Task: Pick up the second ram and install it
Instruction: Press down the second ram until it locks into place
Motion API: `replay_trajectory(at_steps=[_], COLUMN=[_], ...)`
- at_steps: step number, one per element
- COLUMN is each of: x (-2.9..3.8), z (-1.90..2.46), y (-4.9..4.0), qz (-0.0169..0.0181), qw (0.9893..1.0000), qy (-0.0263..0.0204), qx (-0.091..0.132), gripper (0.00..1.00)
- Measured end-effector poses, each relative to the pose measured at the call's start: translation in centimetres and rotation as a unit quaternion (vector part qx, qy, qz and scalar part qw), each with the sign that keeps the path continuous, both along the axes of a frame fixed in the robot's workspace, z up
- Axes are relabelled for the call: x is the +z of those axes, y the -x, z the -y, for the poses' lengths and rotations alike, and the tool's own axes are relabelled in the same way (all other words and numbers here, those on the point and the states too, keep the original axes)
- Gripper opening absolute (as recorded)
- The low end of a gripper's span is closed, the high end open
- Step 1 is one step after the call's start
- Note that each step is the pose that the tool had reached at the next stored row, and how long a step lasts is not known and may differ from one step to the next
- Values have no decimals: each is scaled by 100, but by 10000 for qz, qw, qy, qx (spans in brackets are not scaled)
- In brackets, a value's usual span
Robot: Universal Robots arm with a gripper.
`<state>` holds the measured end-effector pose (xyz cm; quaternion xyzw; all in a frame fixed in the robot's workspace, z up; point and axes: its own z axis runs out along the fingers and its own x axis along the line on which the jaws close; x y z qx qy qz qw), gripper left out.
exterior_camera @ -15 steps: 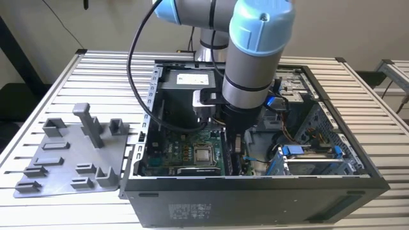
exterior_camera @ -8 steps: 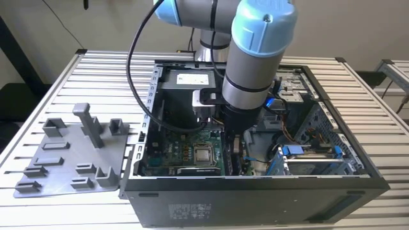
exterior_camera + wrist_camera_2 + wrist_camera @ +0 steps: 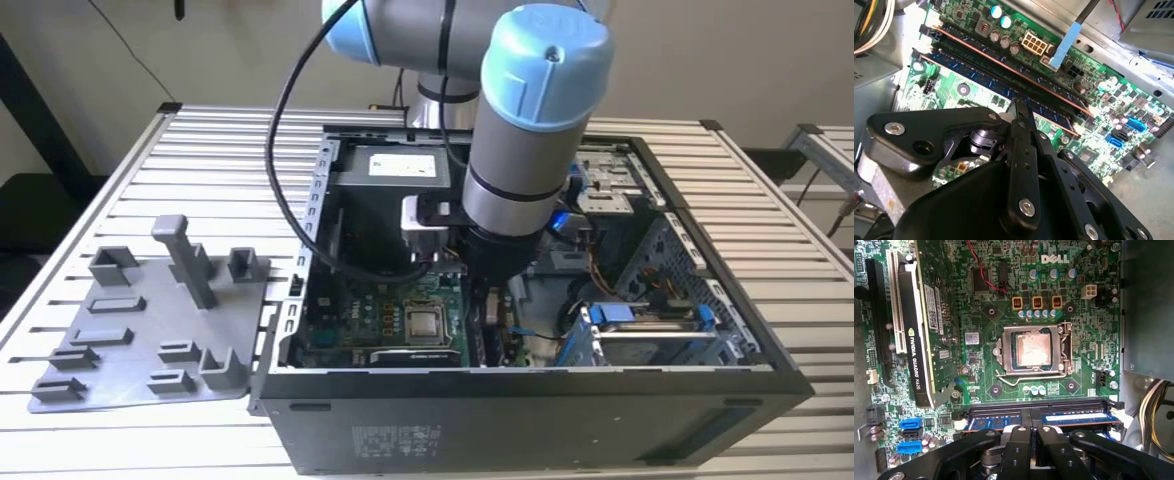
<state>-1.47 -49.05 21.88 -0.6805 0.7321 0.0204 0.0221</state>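
Overhead, gripper (image 3: 1031,421) on second ram (image 3: 1079,417).

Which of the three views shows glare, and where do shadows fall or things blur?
First wrist view: glare on the bare CPU. Second wrist view: the gripper looms dark, slightly soft; motherboard unevenly lit. Exterior view: the arm shades the case interior; the slatted table is bright.

Bright daylight — soft shadows
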Motion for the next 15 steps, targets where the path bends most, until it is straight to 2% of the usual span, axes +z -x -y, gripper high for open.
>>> replay_trajectory(at_steps=[2,4,8,10,15], x=[-7,37,213,271,291], z=[-2,-6,-2,-2,-2], y=[0,-1,0,0,0], qz=[0,5,2,2,2], qw=[10000,10000,10000,10000,10000], qy=[1,-19,-8,-9,-8], qx=[-1,-1,-1,0,-1], gripper=[11,11,11,11,11])
